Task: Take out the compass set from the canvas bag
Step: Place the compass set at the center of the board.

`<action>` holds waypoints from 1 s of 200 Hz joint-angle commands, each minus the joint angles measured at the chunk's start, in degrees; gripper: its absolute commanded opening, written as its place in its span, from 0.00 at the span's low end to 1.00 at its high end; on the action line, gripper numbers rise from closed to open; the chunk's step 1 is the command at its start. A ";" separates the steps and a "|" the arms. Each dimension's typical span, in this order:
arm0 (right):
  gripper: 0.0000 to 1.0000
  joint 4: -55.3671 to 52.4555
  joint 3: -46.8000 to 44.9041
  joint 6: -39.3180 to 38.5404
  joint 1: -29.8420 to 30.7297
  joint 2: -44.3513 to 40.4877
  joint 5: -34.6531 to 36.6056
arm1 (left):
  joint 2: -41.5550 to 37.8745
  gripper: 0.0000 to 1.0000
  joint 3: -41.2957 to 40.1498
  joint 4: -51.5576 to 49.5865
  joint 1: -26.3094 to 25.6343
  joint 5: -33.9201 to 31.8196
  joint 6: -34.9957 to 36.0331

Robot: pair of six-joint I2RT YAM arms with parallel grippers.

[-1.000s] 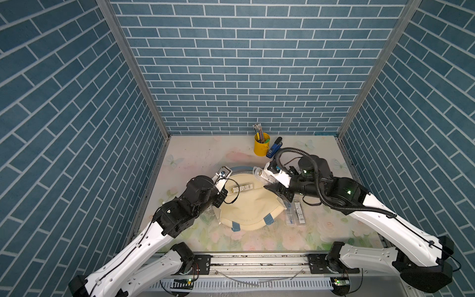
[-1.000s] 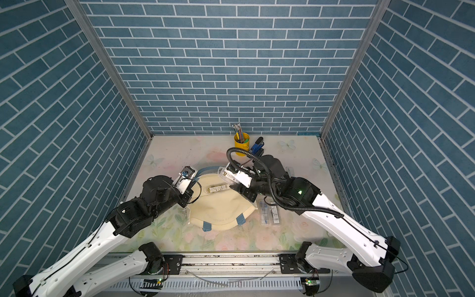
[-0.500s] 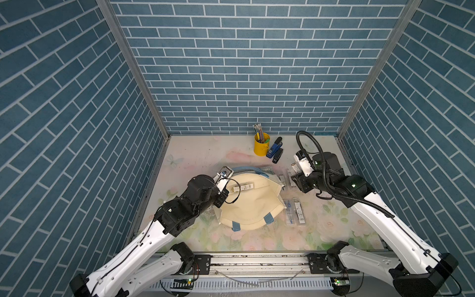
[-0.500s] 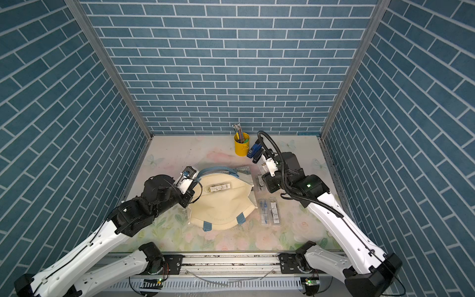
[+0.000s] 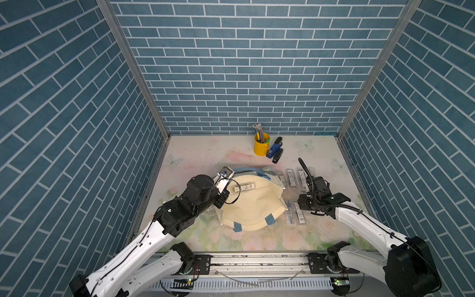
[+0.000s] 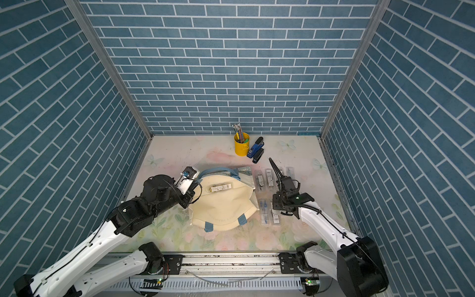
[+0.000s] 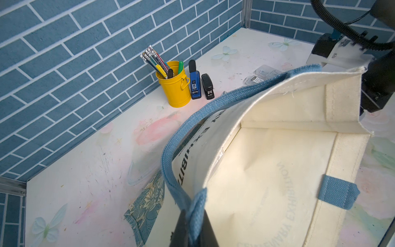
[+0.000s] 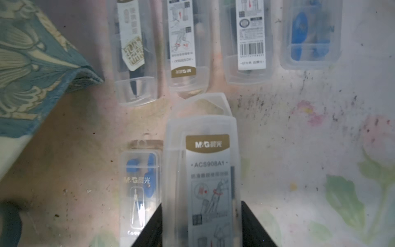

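Note:
The cream canvas bag (image 5: 253, 208) lies mid-table in both top views, its teal leaf panel (image 8: 32, 64) beside the cases. My left gripper (image 7: 193, 213) is shut on its light blue strap (image 7: 171, 154) at the bag's left edge and holds the mouth open. My right gripper (image 8: 201, 205), right of the bag, is shut on a compass set (image 8: 205, 171) in a clear case with a white label. It holds that case low, next to a blue compass case (image 8: 139, 188). In the top views the wrist (image 5: 312, 203) hides this grip.
Several more clear compass cases (image 5: 290, 177) lie in a row right of the bag, toward the back. Another labelled case (image 5: 243, 187) rests inside the bag. A yellow pencil cup (image 5: 261, 147), a blue stapler (image 5: 274, 150) and a black one (image 5: 278, 156) stand near the back wall.
My right arm has pulled away from the bag's mouth, swung out to the right, then come nearer beside the front cases. The left arm has kept its grip and place.

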 commanded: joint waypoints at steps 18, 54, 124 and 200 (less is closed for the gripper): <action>0.26 2.17 -2.92 7.46 -3.28 -0.90 1.77 | -0.23 0.00 0.35 3.97 0.24 1.95 -0.72; 0.27 1.15 -4.66 9.36 -4.23 -2.43 1.74 | 0.10 0.00 0.76 3.97 0.22 2.42 -0.74; 0.46 0.54 -5.86 9.25 -4.62 -3.28 2.15 | 0.62 0.00 0.87 3.97 0.19 2.71 -0.92; 0.61 2.92 -4.45 8.68 -5.66 1.70 0.26 | 0.90 0.00 0.96 4.15 0.22 3.90 -1.27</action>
